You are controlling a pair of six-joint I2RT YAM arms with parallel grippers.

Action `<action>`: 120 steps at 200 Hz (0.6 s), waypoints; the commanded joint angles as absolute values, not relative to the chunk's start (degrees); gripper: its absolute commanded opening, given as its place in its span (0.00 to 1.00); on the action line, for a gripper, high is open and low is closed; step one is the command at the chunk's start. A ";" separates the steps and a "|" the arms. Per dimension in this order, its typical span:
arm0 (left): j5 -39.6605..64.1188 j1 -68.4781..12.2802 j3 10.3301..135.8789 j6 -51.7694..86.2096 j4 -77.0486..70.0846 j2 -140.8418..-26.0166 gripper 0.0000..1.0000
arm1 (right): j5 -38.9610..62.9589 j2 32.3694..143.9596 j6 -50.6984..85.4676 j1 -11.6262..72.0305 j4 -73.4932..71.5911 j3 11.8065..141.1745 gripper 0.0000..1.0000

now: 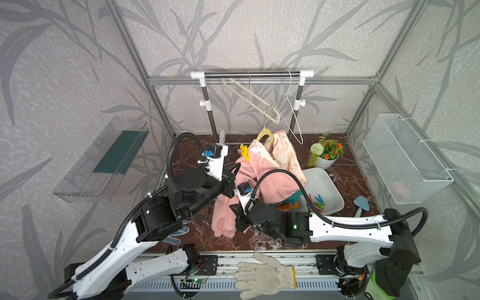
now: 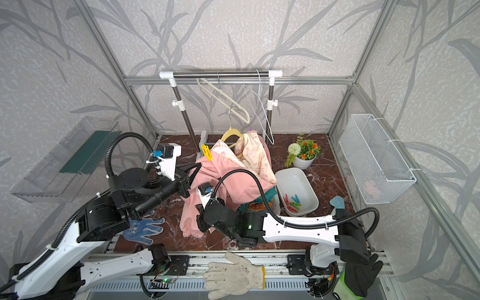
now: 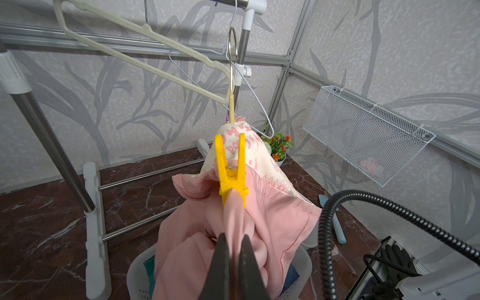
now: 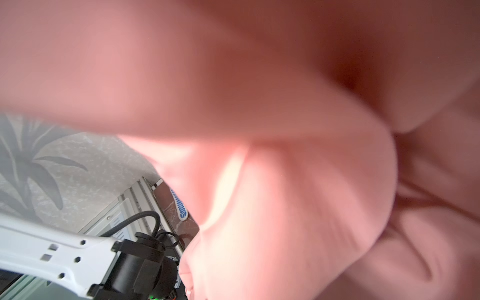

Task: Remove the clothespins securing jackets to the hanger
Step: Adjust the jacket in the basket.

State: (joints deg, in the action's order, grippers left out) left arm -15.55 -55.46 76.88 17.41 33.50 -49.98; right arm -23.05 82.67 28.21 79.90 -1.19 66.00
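A pink jacket (image 1: pixel 259 171) with cream patterned lining hangs on a yellow hanger (image 1: pixel 265 135) and droops into a white basket. One yellow clothespin (image 1: pixel 244 152) (image 3: pixel 232 171) pins its shoulder to the hanger. My left gripper (image 3: pixel 233 259) is shut on a fold of the pink jacket (image 3: pixel 272 215) just below that clothespin. My right gripper (image 1: pixel 236 215) presses into the hanging pink sleeve. Its jaws are hidden, since pink cloth (image 4: pixel 285 130) fills the right wrist view. A teal jacket (image 2: pixel 259 201) lies under the pink one in the basket.
A white tray (image 1: pixel 335 192) on the right holds several loose clothespins (image 1: pixel 318 202). The rail (image 1: pixel 246 75) carries two bare hangers. A flower pot (image 1: pixel 326 153), a blue scoop (image 1: pixel 361 206), a wire basket (image 1: pixel 405 158), a blue-dotted glove (image 2: pixel 144 230) and a white glove (image 1: pixel 262 275) are around.
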 commanded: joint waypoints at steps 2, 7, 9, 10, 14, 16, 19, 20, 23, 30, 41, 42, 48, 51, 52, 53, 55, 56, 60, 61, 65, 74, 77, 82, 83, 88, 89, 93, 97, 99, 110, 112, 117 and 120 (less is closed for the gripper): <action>-16.22 -55.72 78.77 15.80 33.04 -49.57 0.00 | -21.24 80.60 23.36 79.97 1.70 68.09 0.00; -15.87 -55.72 78.54 15.81 33.13 -49.66 0.00 | -21.70 80.13 22.76 79.92 2.31 68.16 0.00; -15.70 -55.72 78.46 15.75 33.20 -49.64 0.00 | -21.95 79.98 22.57 79.92 2.58 68.19 0.00; -15.67 -55.72 78.43 15.74 33.21 -49.60 0.00 | -22.05 79.89 22.36 79.95 2.69 68.20 0.00; -15.28 -55.72 78.12 15.71 33.03 -49.53 0.00 | -22.65 79.50 21.68 79.98 3.13 68.14 0.00; -15.01 -55.72 77.96 15.62 32.93 -49.49 0.00 | -23.04 79.22 21.28 79.96 3.31 67.99 0.00; -14.72 -55.72 77.62 15.50 32.69 -49.37 0.00 | -23.60 78.98 20.73 79.90 3.64 67.89 0.00; -14.61 -55.72 77.52 15.48 32.65 -49.34 0.00 | -23.80 78.87 20.56 79.90 3.76 67.83 0.00; -14.33 -55.72 77.09 15.47 32.43 -49.24 0.00 | -24.42 78.58 19.97 79.87 4.13 67.73 0.00; -13.71 -55.72 76.31 15.12 31.91 -48.95 0.00 | -25.67 77.83 18.50 79.60 4.96 67.23 0.00; -12.62 -55.72 74.62 14.16 30.39 -48.23 0.00 | -28.25 77.02 15.69 78.97 6.19 66.26 0.00; -12.50 -55.72 74.36 14.11 30.18 -48.15 0.00 | -28.54 76.96 15.49 78.86 6.35 66.13 0.00; -12.08 -55.72 73.34 13.90 29.26 -47.66 0.00 | -29.82 76.71 14.75 78.14 7.32 65.43 0.00; -11.85 -55.72 72.83 13.67 28.71 -47.44 0.00 | -30.06 76.54 14.28 77.69 7.56 64.99 0.00; -11.73 -55.72 72.67 13.56 28.59 -47.41 0.00 | -30.10 76.50 14.22 77.56 7.65 64.84 0.00; -11.62 -55.72 72.55 13.46 28.40 -47.30 0.00 | -30.21 76.44 14.09 77.41 7.74 64.72 0.00; -11.34 -55.72 72.17 13.30 28.08 -47.16 0.00 | -30.45 76.39 13.78 77.12 7.73 64.30 0.00; -11.30 -55.72 72.03 13.20 27.93 -47.09 0.00 | -30.69 76.38 13.70 76.97 7.65 64.10 0.00; -10.68 -55.72 71.42 12.93 27.24 -46.84 0.00 | -31.53 76.17 13.36 76.49 7.50 63.37 0.00; -10.57 -55.72 71.31 12.88 27.02 -46.80 0.00 | -31.85 76.14 13.36 76.35 7.44 63.28 0.00; -10.20 -55.72 70.69 12.65 26.33 -46.50 0.00 | -32.84 75.96 13.19 75.86 7.08 62.22 0.00; -9.41 -55.72 69.57 11.94 25.20 -46.06 0.00 | -35.18 75.47 12.76 74.69 5.68 60.11 0.00; -9.24 -55.72 69.33 11.76 24.88 -45.98 0.00 | -35.84 75.31 12.55 74.32 5.12 59.36 0.00; -9.02 -55.72 68.97 11.53 24.62 -45.88 0.00 | -37.11 75.01 12.44 73.81 4.18 58.31 0.00; -8.99 -55.72 68.94 11.52 24.62 -45.88 0.00 | -37.41 74.99 12.42 73.64 3.89 58.07 0.00; -8.76 -55.72 68.75 11.23 24.50 -45.85 0.00 | -38.82 74.74 12.31 73.03 2.84 56.92 0.00; -8.69 -55.72 68.69 11.15 24.51 -45.86 0.00 | -38.96 74.73 12.26 72.95 2.65 56.72 0.00; -8.09 -55.72 68.57 10.80 24.50 -45.80 0.00 | -40.11 74.66 12.29 72.47 1.73 55.90 0.00; -7.57 -55.72 68.47 10.56 24.45 -45.75 0.00 | -41.27 74.69 12.10 72.01 0.89 55.04 0.00; -7.28 -55.70 68.36 10.48 24.50 -45.78 0.00 | -41.61 74.72 12.01 71.88 0.49 54.76 0.00; -5.99 -55.72 67.46 9.80 23.57 -45.64 0.00 | -43.15 75.27 12.22 70.50 -1.41 52.51 0.00; -5.85 -55.72 67.23 9.72 23.34 -45.58 0.00 | -43.22 75.40 12.44 70.34 -1.58 52.15 0.00; -5.28 -55.72 66.59 9.40 22.72 -45.38 0.00 | -43.12 75.76 12.72 69.89 -2.15 51.38 0.00; -5.03 -55.72 66.13 9.32 22.36 -45.33 0.00 | -43.19 75.98 12.76 69.78 -2.47 50.94 0.00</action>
